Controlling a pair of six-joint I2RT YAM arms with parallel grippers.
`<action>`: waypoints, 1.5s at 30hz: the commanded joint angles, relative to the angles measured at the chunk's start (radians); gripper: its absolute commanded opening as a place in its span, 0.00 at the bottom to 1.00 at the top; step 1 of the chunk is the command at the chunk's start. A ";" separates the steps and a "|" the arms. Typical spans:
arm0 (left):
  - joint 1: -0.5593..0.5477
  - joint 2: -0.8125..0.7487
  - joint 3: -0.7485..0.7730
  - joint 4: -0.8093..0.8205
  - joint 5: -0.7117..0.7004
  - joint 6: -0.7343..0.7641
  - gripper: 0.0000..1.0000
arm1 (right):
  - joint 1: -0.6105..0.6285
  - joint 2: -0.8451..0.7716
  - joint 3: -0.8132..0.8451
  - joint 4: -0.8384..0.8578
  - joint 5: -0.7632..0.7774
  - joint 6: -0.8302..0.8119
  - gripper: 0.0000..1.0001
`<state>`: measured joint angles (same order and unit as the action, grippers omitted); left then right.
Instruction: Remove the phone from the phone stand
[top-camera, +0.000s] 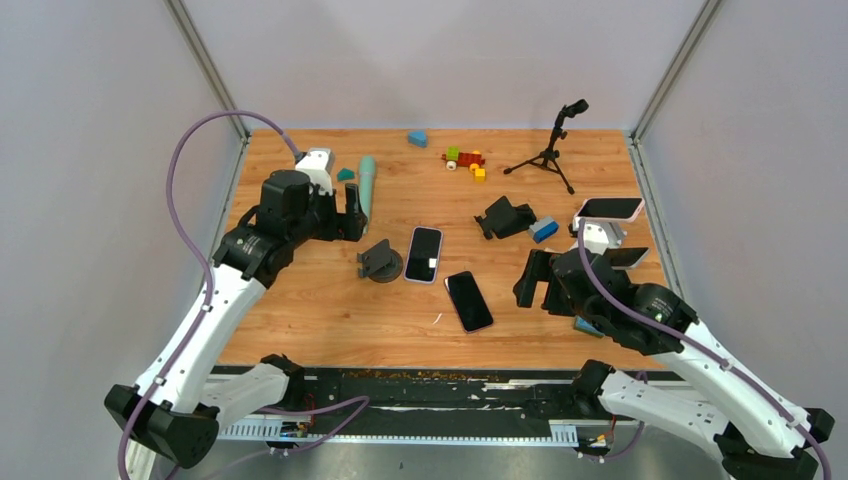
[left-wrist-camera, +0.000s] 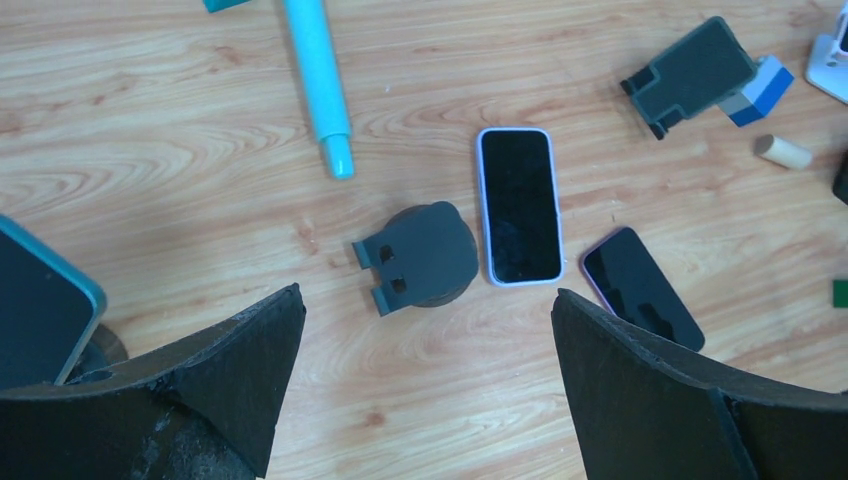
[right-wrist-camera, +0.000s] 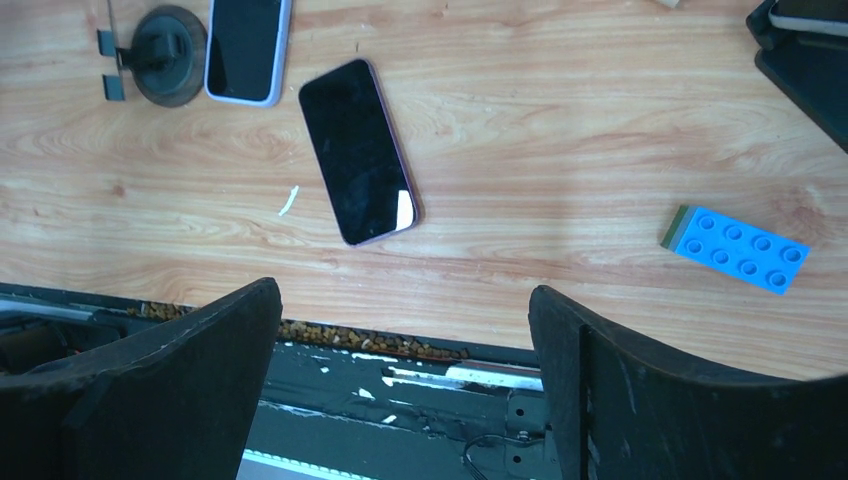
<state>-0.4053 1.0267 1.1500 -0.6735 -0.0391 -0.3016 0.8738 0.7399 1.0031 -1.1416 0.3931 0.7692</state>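
Observation:
A pink-cased phone (top-camera: 609, 208) rests on a white stand (top-camera: 600, 236) at the right. Just in front, a second phone (top-camera: 628, 257) leans on a dark stand (right-wrist-camera: 800, 60). A teal-cased phone (left-wrist-camera: 40, 300) sits on a stand at the left edge of the left wrist view. A white-cased phone (top-camera: 424, 254) and a purple-edged dark phone (top-camera: 469, 300) lie flat mid-table. An empty round dark stand (top-camera: 381, 262) lies beside the white-cased phone. My left gripper (top-camera: 352, 222) (left-wrist-camera: 427, 295) is open and empty above the wood. My right gripper (top-camera: 535, 285) (right-wrist-camera: 402, 290) is open and empty near the front edge.
Another empty dark stand (top-camera: 505, 216) and a blue block (top-camera: 543, 229) lie mid-right. A teal cylinder (top-camera: 366, 183), small coloured bricks (top-camera: 464, 160) and a black tripod (top-camera: 548, 152) are at the back. A blue brick (right-wrist-camera: 735, 248) lies by the right gripper.

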 joint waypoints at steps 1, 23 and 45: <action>0.000 0.010 -0.006 0.047 0.101 0.051 1.00 | -0.001 0.050 0.089 0.024 0.066 0.024 0.96; 0.000 -0.149 -0.029 -0.150 -0.224 0.022 1.00 | -0.077 0.118 -0.028 0.237 -0.333 -0.147 0.93; 0.065 -0.403 -0.325 -0.249 -0.463 -0.468 1.00 | -0.076 0.162 -0.122 0.290 -0.412 -0.193 0.94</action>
<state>-0.3912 0.5972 0.8139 -0.9520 -0.5129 -0.7216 0.7990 0.8913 0.8814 -0.8967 0.0242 0.6014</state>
